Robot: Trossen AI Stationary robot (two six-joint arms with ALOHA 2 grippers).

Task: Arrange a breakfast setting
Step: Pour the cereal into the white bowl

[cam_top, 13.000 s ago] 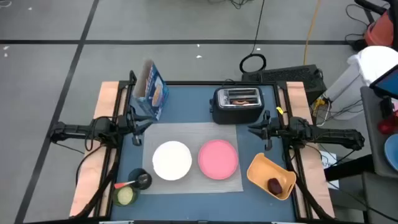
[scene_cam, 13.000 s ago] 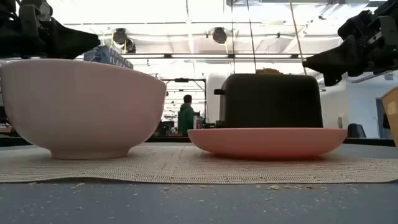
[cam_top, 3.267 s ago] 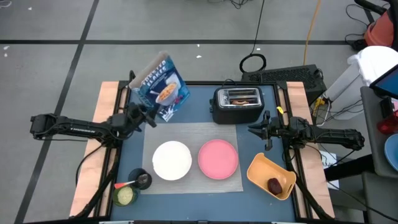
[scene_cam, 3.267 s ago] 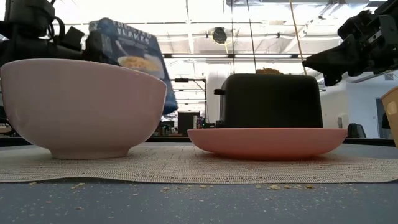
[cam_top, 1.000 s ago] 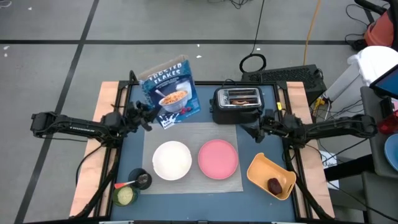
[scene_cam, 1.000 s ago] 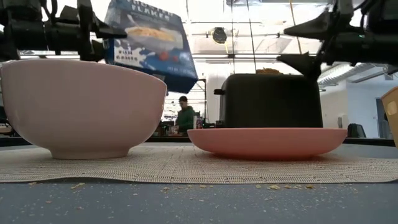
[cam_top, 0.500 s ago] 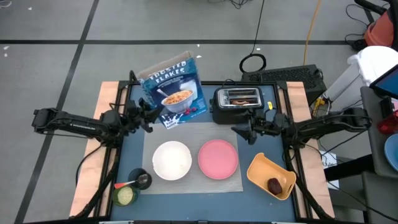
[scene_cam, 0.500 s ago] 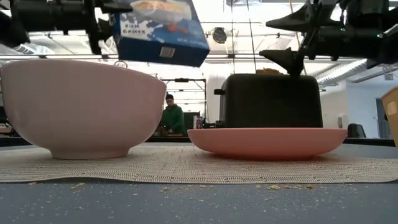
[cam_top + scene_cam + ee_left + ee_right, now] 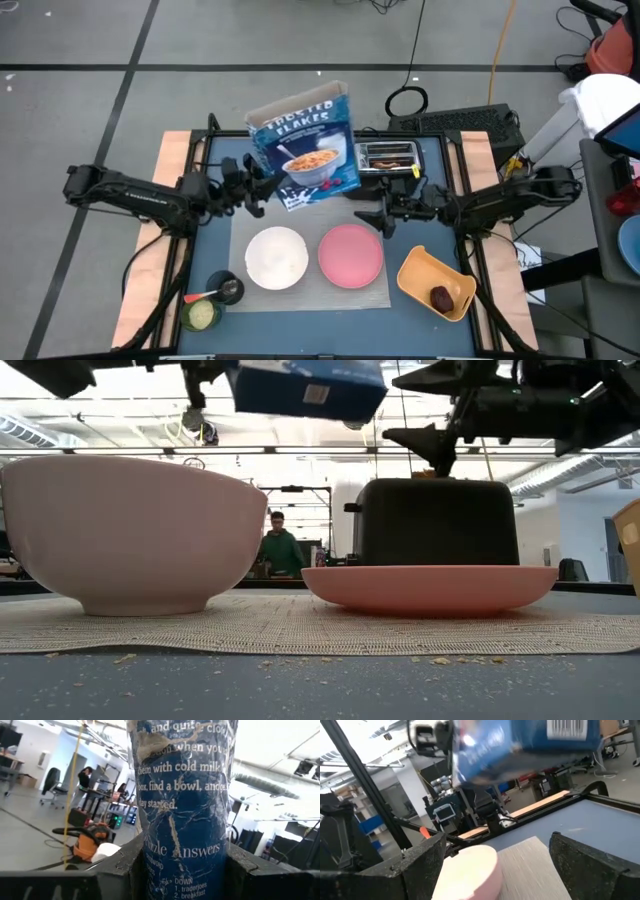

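Left arm: you have it stretched inward from the left, raised off the table | left hand (image 9: pixel 268 190): fingers clamped on either side of a load, held aloft | right arm: reaches inward, level | right hand (image 9: pixel 372 218): fingers spread apart, holding nothing.

Four cameras on one breakfast tabletop

The high view looks straight down on the whole tabletop (image 9: pixel 215 255), taking in the bowl (image 9: pixel 277 257), plate (image 9: pixel 351 254), toaster (image 9: pixel 388 155) and cereal box (image 9: pixel 305 147). The low view sits at surface height, very near the bowl (image 9: pixel 130 530) and plate (image 9: pixel 430 587), facing level toward the toaster (image 9: pixel 435 520) and the room behind. The left wrist view presses close against the cereal box (image 9: pixel 182 805). The right wrist view looks across the mat (image 9: pixel 525 865) toward the bowl (image 9: pixel 467 870), with the box (image 9: pixel 520 742) above.
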